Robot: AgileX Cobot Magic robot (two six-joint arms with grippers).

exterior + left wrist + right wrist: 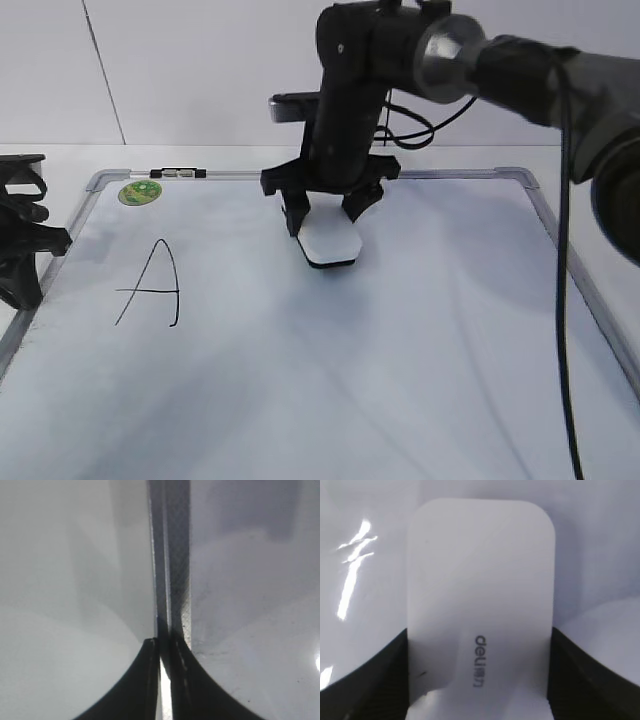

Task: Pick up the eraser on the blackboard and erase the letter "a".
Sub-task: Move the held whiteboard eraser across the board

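Note:
The white eraser with its thin black base rests on the blackboard, upper middle. My right gripper is shut on the eraser, one finger on each long side; the right wrist view shows the eraser filling the frame between the black fingers. The small letter "a" is not in view. My left gripper sits at the board's left edge; in the left wrist view its fingers are shut with nothing between them, over the grey frame.
A large capital "A" is drawn on the board's left part. A round green sticker and a small black-and-clear clip sit at the top left frame. Black cables hang along the right arm.

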